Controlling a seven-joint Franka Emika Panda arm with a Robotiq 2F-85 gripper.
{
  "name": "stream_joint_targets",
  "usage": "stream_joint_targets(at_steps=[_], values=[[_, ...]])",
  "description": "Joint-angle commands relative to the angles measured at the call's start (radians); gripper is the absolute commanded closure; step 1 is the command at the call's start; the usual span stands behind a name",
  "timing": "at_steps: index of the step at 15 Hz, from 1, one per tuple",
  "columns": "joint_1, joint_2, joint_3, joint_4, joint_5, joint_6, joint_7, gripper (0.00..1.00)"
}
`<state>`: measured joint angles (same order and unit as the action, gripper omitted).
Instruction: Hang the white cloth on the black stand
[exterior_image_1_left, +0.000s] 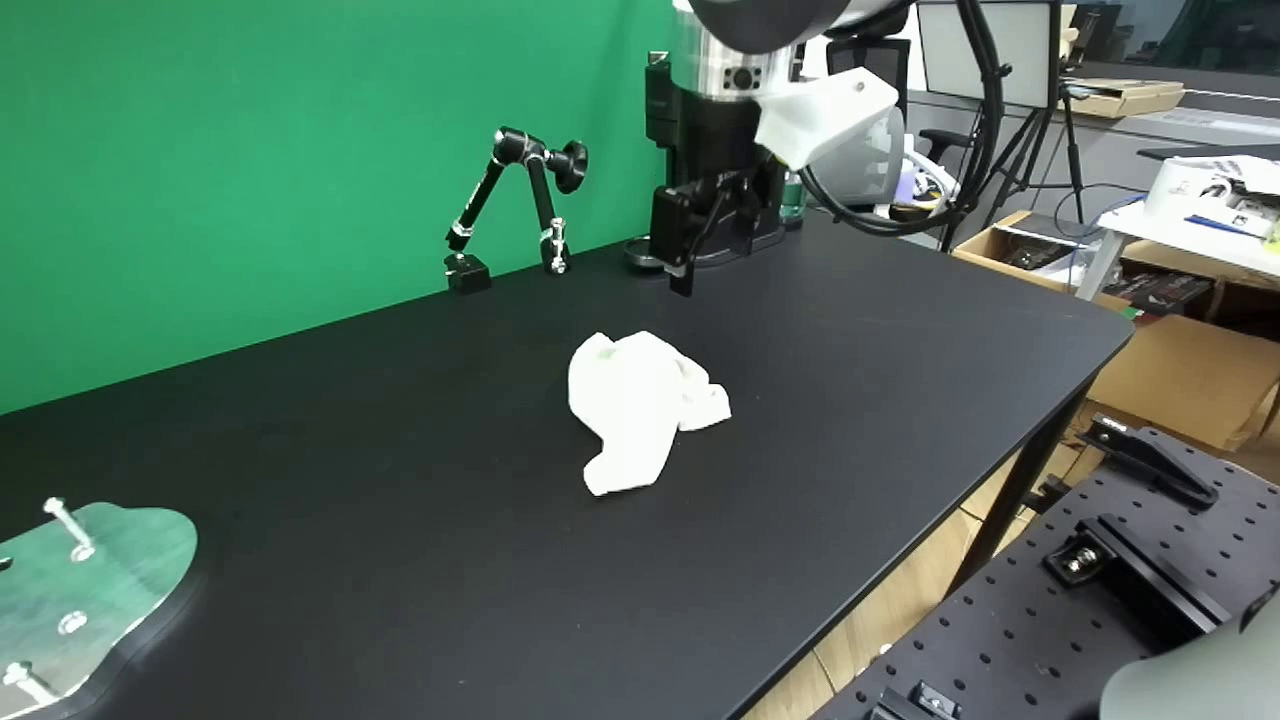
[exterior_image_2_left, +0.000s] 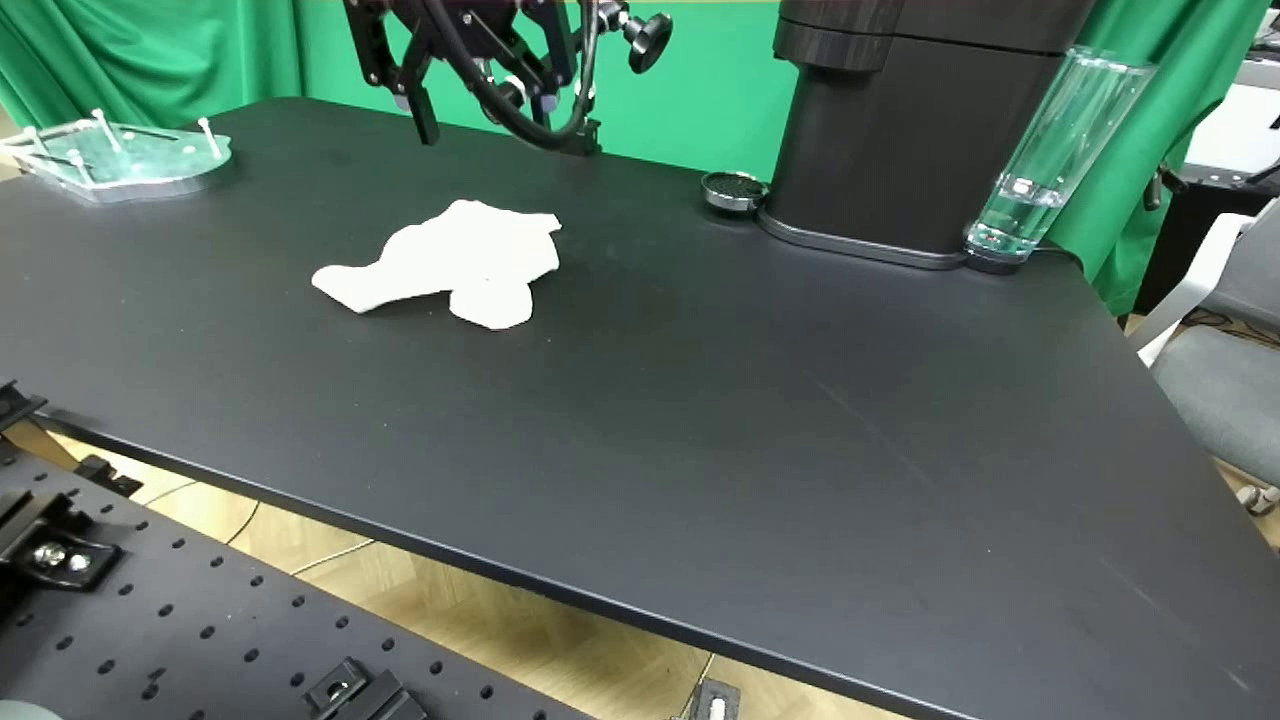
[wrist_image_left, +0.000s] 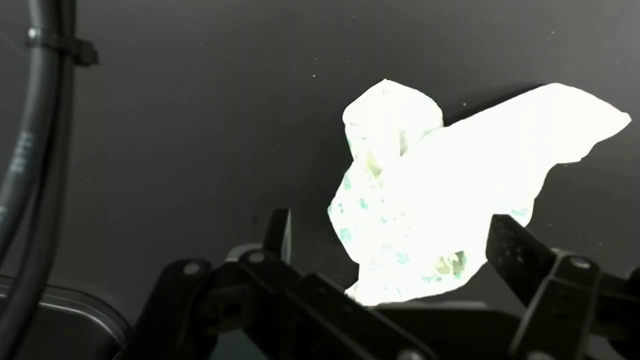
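While the end effector (wrist_image_left: 392, 227) is poised, jaws spread wide, nothing gripped, presumably so a fold can be pinched, the white cloth (wrist_image_left: 445, 195) is offered up, crumpled, on the counter (exterior_image_1_left: 400, 520); and beyond, the black stand (exterior_image_1_left: 541, 192) is set bare, likely for draping!

"What do you see of the arm (exterior_image_1_left: 740, 95) from your end?"
"In an exterior view I get a rounded grey joint cap (exterior_image_1_left: 768, 25), a silver collar (exterior_image_1_left: 702, 68) with dark round spots (exterior_image_1_left: 742, 78), and an angular white housing (exterior_image_1_left: 825, 115)."
"Cables (wrist_image_left: 37, 95)?"
"Black. My wrist view shows me pale lettering (wrist_image_left: 20, 155) on one and a dark tie (wrist_image_left: 82, 52) round them."
"And the gripper (wrist_image_left: 391, 220)?"
"Mostly black, I'd say: blocky fingers (wrist_image_left: 520, 255), narrow links (wrist_image_left: 555, 305), pale round screw heads (wrist_image_left: 581, 262)."
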<state>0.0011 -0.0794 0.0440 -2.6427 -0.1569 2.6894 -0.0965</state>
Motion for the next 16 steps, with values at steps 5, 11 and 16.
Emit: stream_joint_targets(at_steps=[5, 11, 16], values=[[0.024, 0.253, -0.019, 0.142, -0.078, 0.029, 0.051, 0.00], [0.065, 0.381, -0.039, 0.247, -0.131, 0.038, 0.041, 0.00], [0.061, 0.440, -0.004, 0.290, -0.087, 0.072, -0.050, 0.26]])
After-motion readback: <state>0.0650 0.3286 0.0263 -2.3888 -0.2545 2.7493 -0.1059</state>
